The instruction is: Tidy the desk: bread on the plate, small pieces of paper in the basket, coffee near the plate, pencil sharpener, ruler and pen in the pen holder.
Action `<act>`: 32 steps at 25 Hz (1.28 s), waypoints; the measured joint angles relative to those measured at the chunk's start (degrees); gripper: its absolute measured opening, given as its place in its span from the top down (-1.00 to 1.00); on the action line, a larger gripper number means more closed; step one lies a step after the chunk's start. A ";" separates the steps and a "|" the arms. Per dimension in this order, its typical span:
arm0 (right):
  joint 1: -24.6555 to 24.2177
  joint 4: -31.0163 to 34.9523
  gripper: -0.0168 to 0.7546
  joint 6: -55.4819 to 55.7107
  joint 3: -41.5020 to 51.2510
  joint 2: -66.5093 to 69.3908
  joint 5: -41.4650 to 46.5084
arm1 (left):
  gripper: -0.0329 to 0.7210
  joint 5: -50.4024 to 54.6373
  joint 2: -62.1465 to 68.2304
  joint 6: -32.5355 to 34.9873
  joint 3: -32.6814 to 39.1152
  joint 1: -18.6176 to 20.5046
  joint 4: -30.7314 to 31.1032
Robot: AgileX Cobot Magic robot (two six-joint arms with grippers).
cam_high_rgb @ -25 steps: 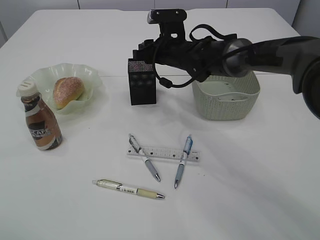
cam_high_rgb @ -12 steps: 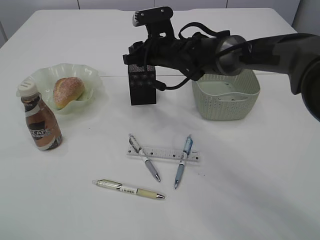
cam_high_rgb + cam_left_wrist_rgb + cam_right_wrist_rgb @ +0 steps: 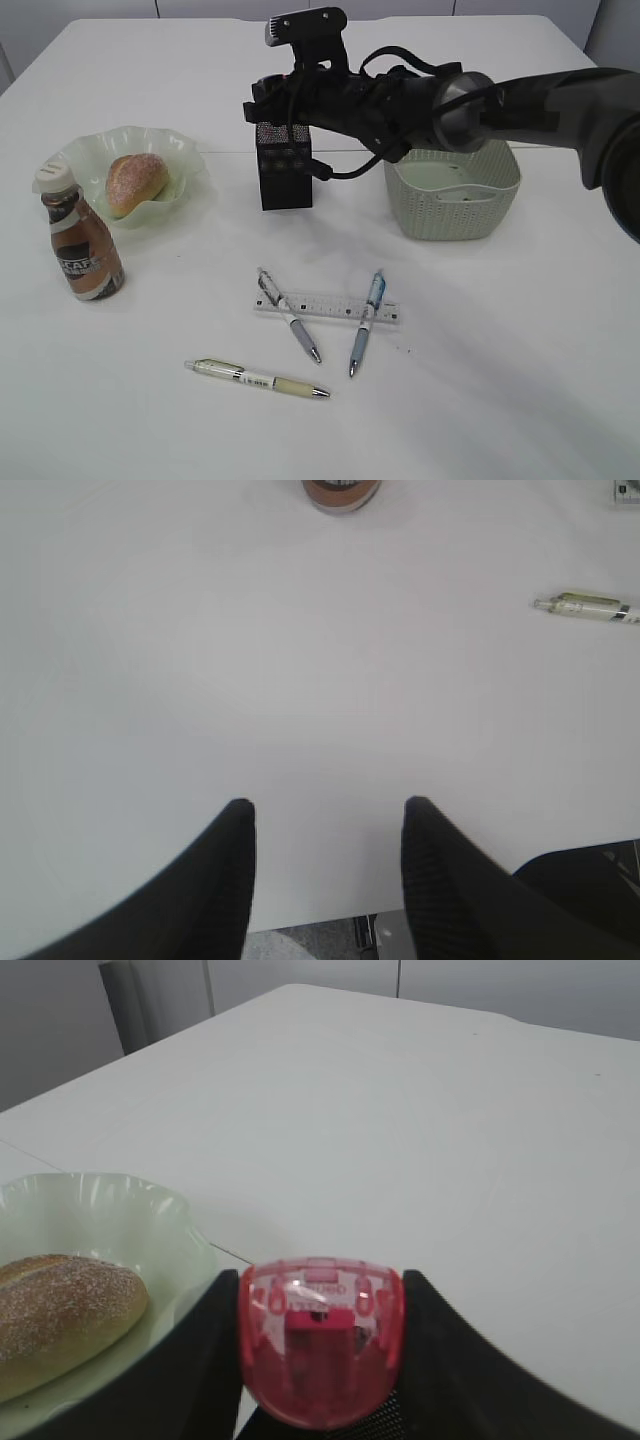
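Since a second ago our right arm has swung left and lifted a little, with its gripper still over the pen holder [image 3: 285, 165]; nothing else on the desk [image 3: 500, 380] has shifted.

We judge the step in hand to be the pencil sharpener [image 3: 320, 1338] — a red translucent one, clamped between the jaws of our right gripper [image 3: 320, 1355] above the holder's mouth. Next we need to centre it over the opening and let go, so it drops inside.

Our left gripper [image 3: 325, 865] hangs with jaws apart, holding nothing, over bare table.

Further out, the bread [image 3: 137, 183] already lies on the plate [image 3: 190, 150] with the coffee [image 3: 80, 248] beside it, while the ruler [image 3: 330, 306] and three pens [image 3: 288, 313] wait — and the basket [image 3: 455, 195] stands just right of the holder.
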 joint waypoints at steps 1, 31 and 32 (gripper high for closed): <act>0.00 0.00 0.15 0.00 0.00 0.13 -0.24 | -0.02 0.04 0.00 0.00 0.00 0.00 0.00; -0.11 -0.40 0.07 0.00 -0.69 0.40 -1.90 | -0.02 1.79 0.00 0.00 0.00 0.00 -0.95; -0.11 -0.22 0.07 0.00 -0.69 0.50 -1.90 | -0.02 1.79 0.00 0.00 0.00 0.00 -0.95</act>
